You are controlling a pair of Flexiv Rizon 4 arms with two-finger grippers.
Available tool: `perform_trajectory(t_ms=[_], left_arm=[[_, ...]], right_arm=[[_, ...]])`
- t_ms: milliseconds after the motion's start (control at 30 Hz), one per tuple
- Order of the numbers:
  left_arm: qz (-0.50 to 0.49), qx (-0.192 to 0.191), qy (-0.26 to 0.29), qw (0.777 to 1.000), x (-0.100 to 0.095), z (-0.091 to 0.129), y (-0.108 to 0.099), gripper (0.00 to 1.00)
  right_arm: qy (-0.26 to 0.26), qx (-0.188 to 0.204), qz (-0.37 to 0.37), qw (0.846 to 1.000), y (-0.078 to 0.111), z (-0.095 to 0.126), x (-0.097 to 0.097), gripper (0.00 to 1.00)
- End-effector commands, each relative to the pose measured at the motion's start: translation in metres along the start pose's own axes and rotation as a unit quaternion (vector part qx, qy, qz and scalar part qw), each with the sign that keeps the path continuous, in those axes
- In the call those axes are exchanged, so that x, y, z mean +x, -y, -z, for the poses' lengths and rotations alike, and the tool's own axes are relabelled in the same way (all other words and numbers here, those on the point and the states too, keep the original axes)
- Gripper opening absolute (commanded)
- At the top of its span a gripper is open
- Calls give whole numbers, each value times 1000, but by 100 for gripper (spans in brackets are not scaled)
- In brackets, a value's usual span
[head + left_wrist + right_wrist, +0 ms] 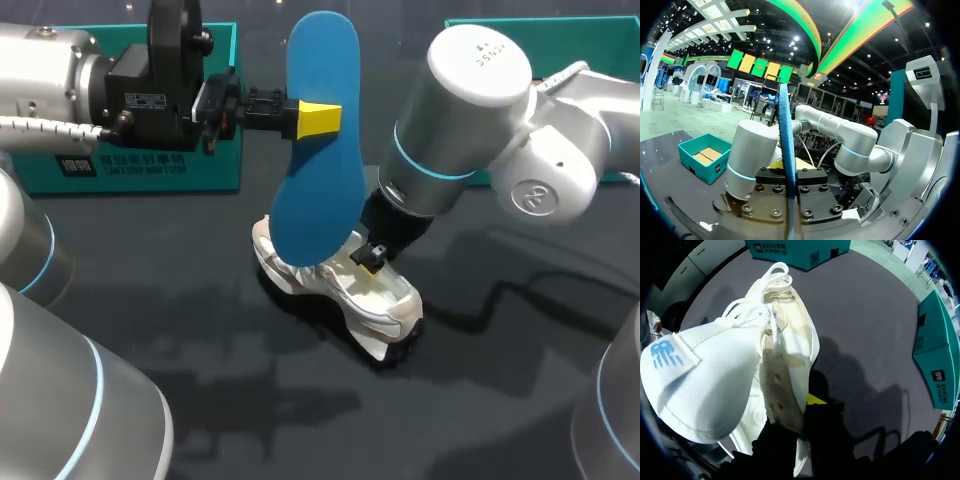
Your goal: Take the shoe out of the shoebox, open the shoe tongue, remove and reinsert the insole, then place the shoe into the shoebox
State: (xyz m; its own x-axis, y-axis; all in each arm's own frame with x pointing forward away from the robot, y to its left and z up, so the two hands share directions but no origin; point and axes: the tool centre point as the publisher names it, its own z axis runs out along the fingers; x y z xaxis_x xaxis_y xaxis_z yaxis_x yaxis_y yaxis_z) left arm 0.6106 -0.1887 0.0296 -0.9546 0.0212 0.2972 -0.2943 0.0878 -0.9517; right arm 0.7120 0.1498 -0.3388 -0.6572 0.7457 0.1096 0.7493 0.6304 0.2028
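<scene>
My left gripper [318, 118] is shut on a blue insole [318, 150], which it holds upright above the table with the lower end just over the shoe. In the left wrist view the insole [786, 130] stands edge-on between the fingers of that gripper [788, 176]. The white shoe [345, 295] lies on the dark table below. My right gripper [368, 258] comes down on it from the right, shut on its side wall. In the right wrist view that wall [782, 390] is pinched by the right gripper [800, 412], and the tongue [695, 375] is folded out.
One teal shoebox [130, 165] stands at the back left under my left arm, and another [560, 40] at the back right behind my right arm. Dark table surface [300, 420] lies in front of the shoe.
</scene>
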Motion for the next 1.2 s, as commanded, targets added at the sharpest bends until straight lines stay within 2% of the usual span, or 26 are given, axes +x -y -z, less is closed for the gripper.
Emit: perform_trajectory(t_ms=[33,233,633,733,967,1200], left_arm=[[0,1,0,1000,0,-1,-1,0],[0,1,0,1000,0,-1,-1,0],[0,1,0,1000,0,-1,-1,0],[0,1,0,1000,0,-1,-1,0],[0,1,0,1000,0,-1,-1,0],[0,1,0,1000,0,-1,-1,0]], right_arm=[[-4,-40,-47,998,12,6,8,0],[2,-41,-125,991,12,21,20,0],[2,-41,-125,991,12,21,20,0],[5,-59,-173,983,13,25,22,0],[26,-64,-281,957,14,36,30,0],[16,-69,-301,951,15,24,29,0]])
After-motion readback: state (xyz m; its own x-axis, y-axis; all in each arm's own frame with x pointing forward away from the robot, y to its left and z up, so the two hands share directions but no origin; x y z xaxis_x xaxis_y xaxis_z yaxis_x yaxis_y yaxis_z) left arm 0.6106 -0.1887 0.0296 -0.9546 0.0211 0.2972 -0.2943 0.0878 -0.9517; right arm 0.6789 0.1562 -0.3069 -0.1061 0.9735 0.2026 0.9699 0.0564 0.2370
